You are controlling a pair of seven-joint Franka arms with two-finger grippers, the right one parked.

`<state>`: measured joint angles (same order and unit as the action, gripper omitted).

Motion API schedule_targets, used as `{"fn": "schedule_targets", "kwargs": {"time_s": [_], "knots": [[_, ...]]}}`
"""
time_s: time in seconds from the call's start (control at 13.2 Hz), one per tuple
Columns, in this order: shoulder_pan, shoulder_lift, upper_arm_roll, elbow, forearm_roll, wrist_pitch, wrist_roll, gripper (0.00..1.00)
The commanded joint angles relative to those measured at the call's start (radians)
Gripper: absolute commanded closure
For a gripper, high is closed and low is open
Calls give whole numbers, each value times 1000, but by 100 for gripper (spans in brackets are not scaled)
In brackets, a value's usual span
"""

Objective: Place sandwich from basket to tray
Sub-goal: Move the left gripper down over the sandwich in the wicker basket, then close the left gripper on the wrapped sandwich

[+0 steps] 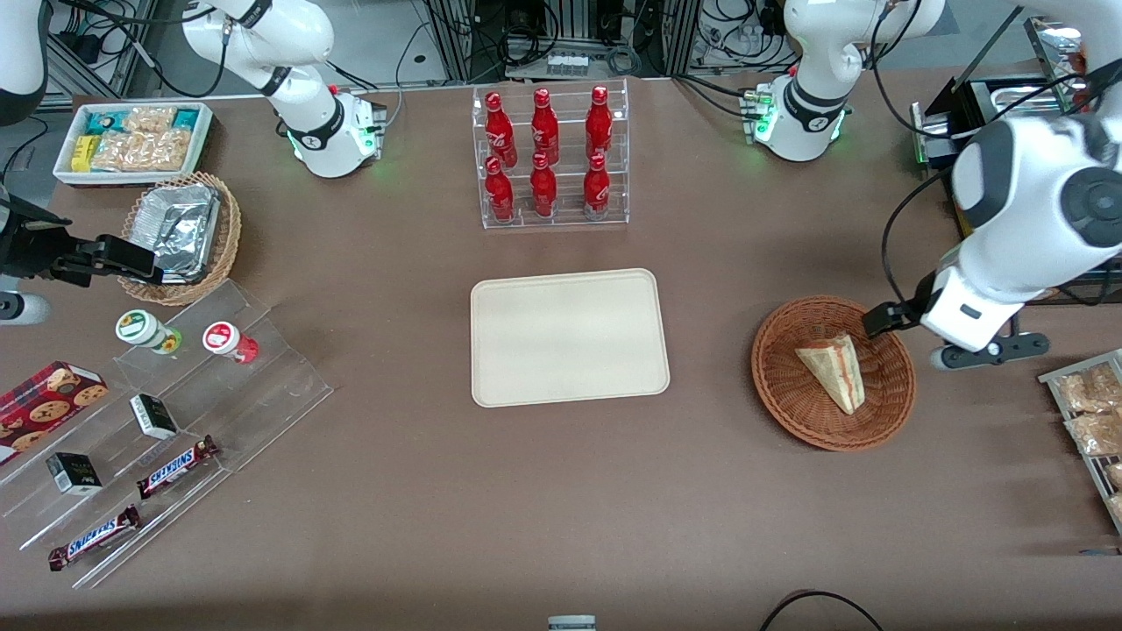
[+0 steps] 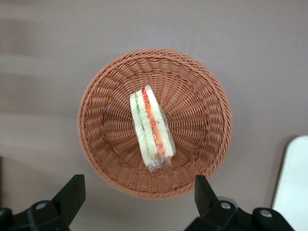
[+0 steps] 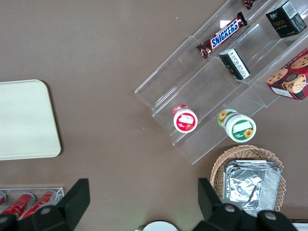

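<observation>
Front view: the basket (image 1: 833,372) sits on the brown table (image 1: 561,491), well apart from the tray (image 1: 570,337) and toward the working arm's end of the table. The sandwich (image 1: 833,368) lies inside the basket, roughly at its middle, on its side with one pointed end aimed toward the front camera. The gripper (image 1: 877,320) hangs at the basket's rim, on the edge farther from the front camera than the sandwich. The tray lies flat, nearer to the front camera than the rack of red bottles (image 1: 548,158).

Left wrist view: the gripper (image 2: 139,192) hovers above the basket (image 2: 103,120), its two dark fingers (image 2: 72,192) spread wide apart, touching nothing. The sandwich (image 2: 151,130) lies in the basket's bowl with its red and green filling edge facing up, clear wrap bunched at one end. A corner of the tray (image 2: 293,183) shows beside the basket.

Right wrist view: a corner of the tray (image 3: 24,120) lies on the table.
</observation>
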<state>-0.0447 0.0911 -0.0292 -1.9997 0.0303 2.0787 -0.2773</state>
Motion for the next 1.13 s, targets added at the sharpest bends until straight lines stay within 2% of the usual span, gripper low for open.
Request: {"fn": "schedule_targets", "kwargs": {"time_s": [0.0, 0.15, 0.3, 1.06], "knots": [[-4, -22, -3, -158, 19, 201, -138, 0], [-6, 11, -8, -211, 19, 309, -207, 0], [-14, 47, -8, -214, 19, 348, -227, 0], [-17, 130, -8, -235, 19, 434, -264, 0]]}}
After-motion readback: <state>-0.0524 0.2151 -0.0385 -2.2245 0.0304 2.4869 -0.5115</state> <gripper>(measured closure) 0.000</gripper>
